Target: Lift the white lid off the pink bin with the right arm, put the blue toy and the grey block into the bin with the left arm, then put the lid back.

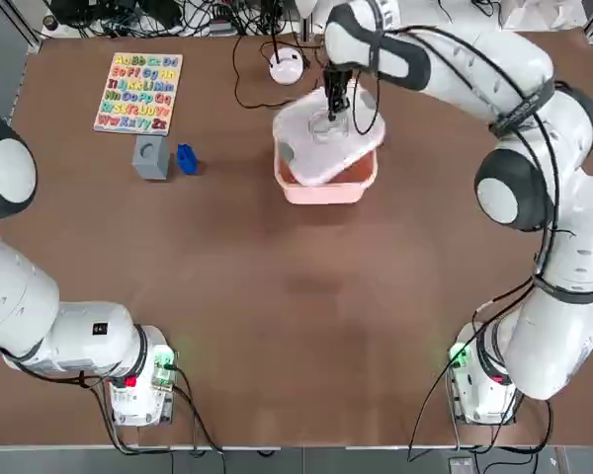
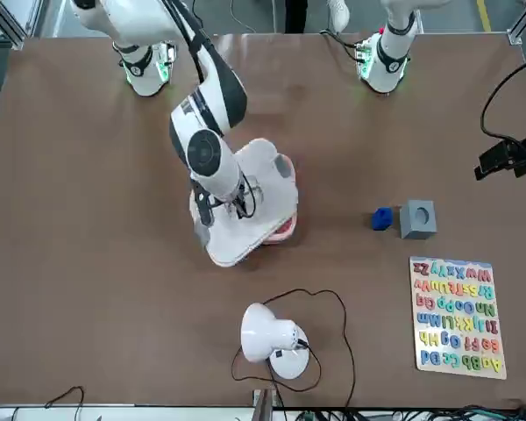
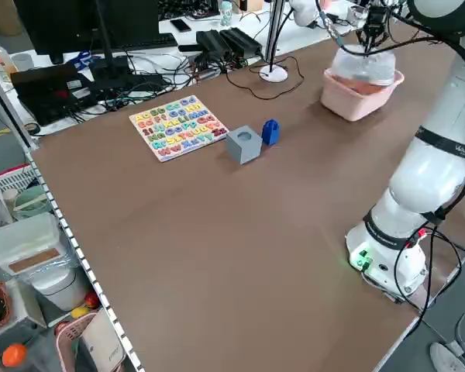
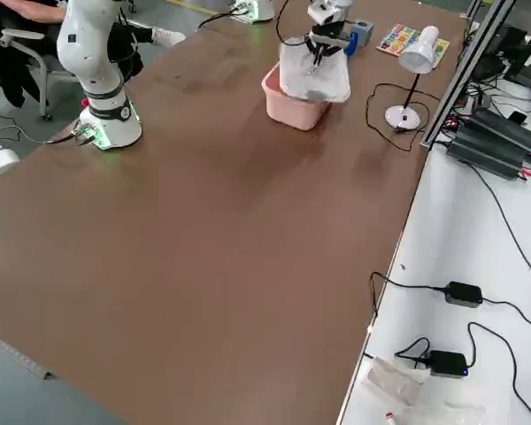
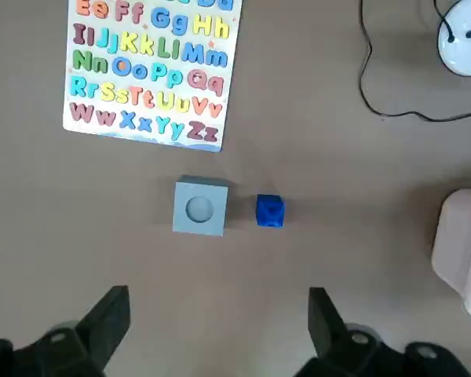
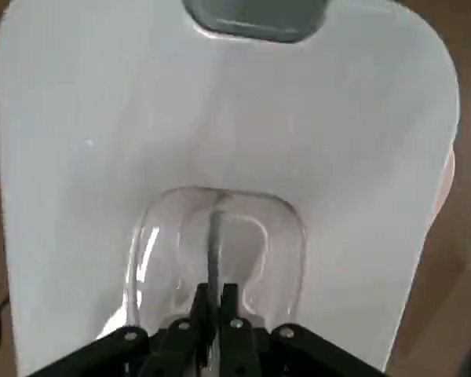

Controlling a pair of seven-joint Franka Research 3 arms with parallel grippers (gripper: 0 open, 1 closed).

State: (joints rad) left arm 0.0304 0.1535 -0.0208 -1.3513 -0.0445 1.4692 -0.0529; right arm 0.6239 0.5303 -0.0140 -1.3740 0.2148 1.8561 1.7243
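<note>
My right gripper (image 6: pixel 214 302) is shut on the clear handle of the white lid (image 1: pixel 326 138). The lid hangs tilted just over the pink bin (image 1: pixel 326 190), one corner dipping past the bin's front rim, and part of the bin's inside shows beneath the lid (image 2: pixel 245 215). The grey block (image 1: pixel 150 157) and the blue toy (image 1: pixel 187 159) rest side by side on the table left of the bin, almost touching. My left gripper (image 5: pixel 217 297) is open and holds nothing; in the left wrist view it looks down on the grey block (image 5: pixel 200 208) and the blue toy (image 5: pixel 269 212) from well above them.
A colourful alphabet puzzle board (image 1: pixel 138 92) lies just behind the block. A white desk lamp (image 1: pixel 287 65) with a black cable stands behind the bin. Bare brown table stretches between the bin and the arm bases.
</note>
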